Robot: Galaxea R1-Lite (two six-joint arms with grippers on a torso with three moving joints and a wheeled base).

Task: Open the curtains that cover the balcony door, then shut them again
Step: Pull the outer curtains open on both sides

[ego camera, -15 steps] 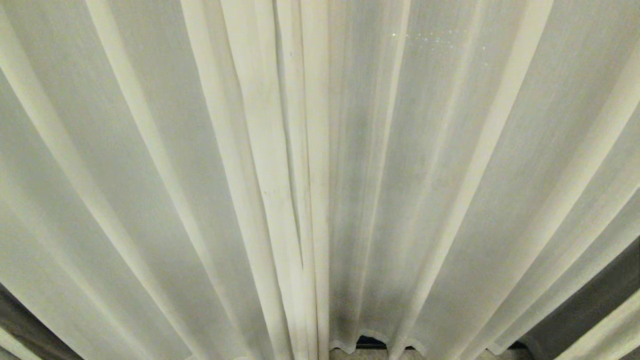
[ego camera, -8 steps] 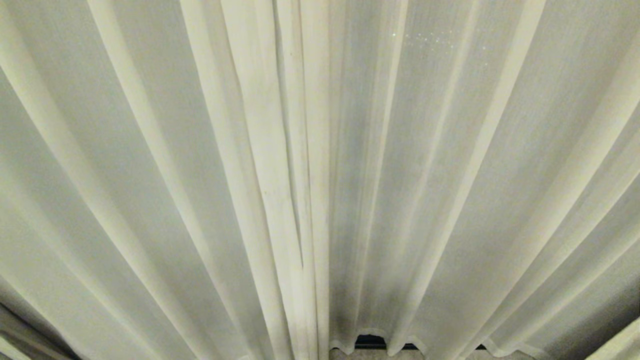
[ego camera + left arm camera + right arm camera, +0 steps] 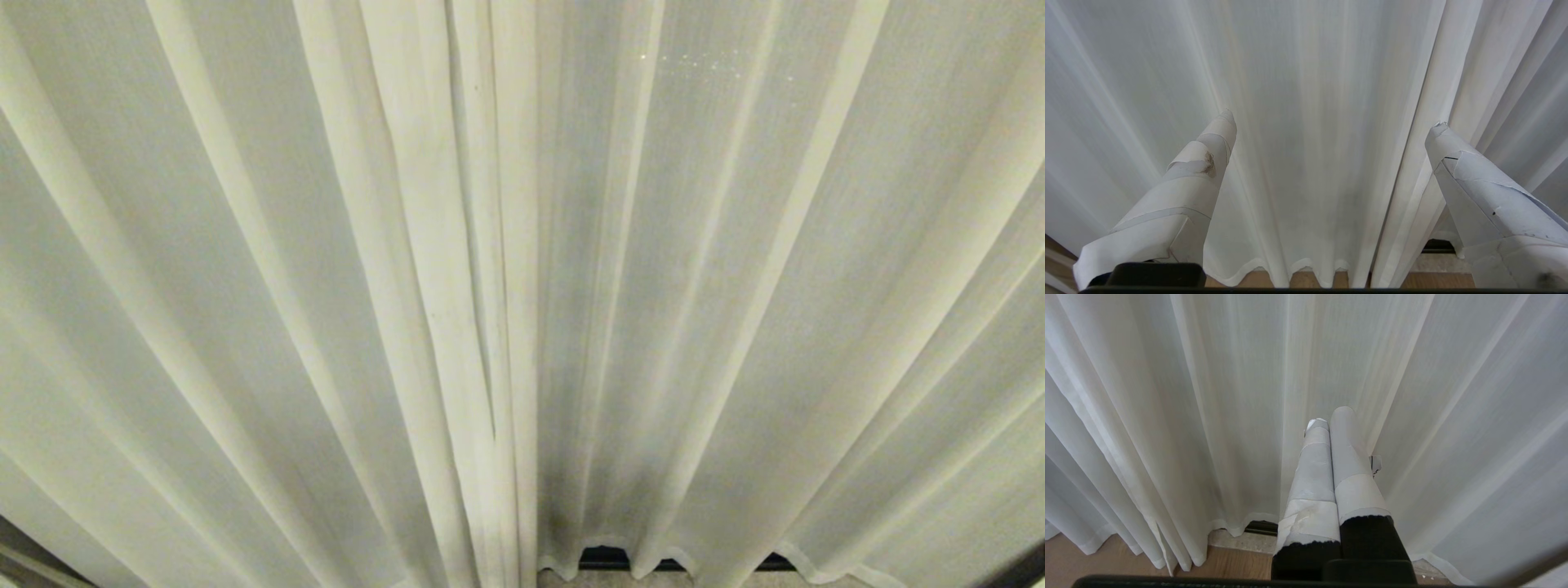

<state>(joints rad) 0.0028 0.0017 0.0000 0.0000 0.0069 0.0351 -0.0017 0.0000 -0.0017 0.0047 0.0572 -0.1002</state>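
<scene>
The cream-white curtains (image 3: 735, 269) hang drawn together in long pleats and fill the head view, their two edges meeting at a seam (image 3: 506, 327) in the middle. They hide the balcony door; only a dark strip of its bottom frame (image 3: 604, 559) shows under the hem. Neither gripper is in the head view. My left gripper (image 3: 1333, 122) stands open just short of the curtains (image 3: 1310, 102), nothing between its paper-wrapped fingers (image 3: 1208, 155). My right gripper (image 3: 1329, 418) is shut with nothing in it, pointing at the curtains (image 3: 1208, 396).
Under the hem lie a pale stone sill (image 3: 1237, 541) and wooden floor (image 3: 1106, 563). The dark door track (image 3: 1437, 245) shows through a gap at the hem.
The outer folds have swung over the dark gaps at both lower corners of the head view. The middle seam and hem stay put. Neither arm has moved.
</scene>
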